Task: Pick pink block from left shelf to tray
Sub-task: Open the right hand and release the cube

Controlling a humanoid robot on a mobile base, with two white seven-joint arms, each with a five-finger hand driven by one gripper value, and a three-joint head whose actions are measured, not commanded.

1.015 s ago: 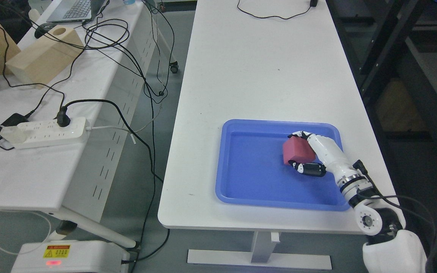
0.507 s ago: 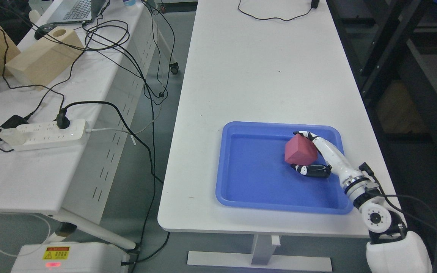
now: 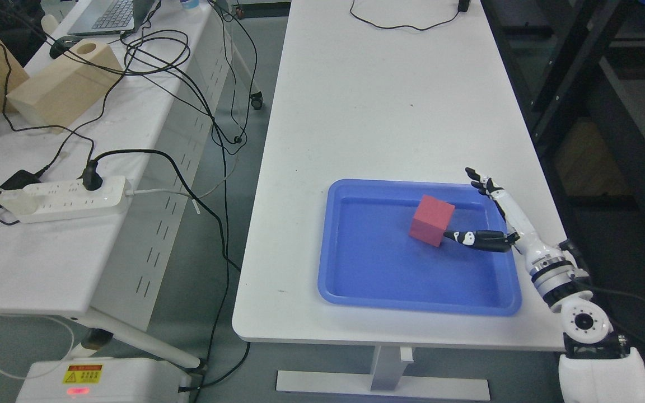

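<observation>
A white desk (image 3: 389, 112) carries a blue tray (image 3: 356, 280) near its front edge, holding the pink block (image 3: 431, 220). The right hand (image 3: 496, 215) is spread, empty, its arm cut off.

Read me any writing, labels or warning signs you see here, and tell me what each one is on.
Yellow warning label on the white box on the floor, lower left: a triangle warning sign shows, but its print is too small to read.
Laptop keys, top left: too blurred to read.
Pink block, blue tray, white power strip: no readable text.
</observation>
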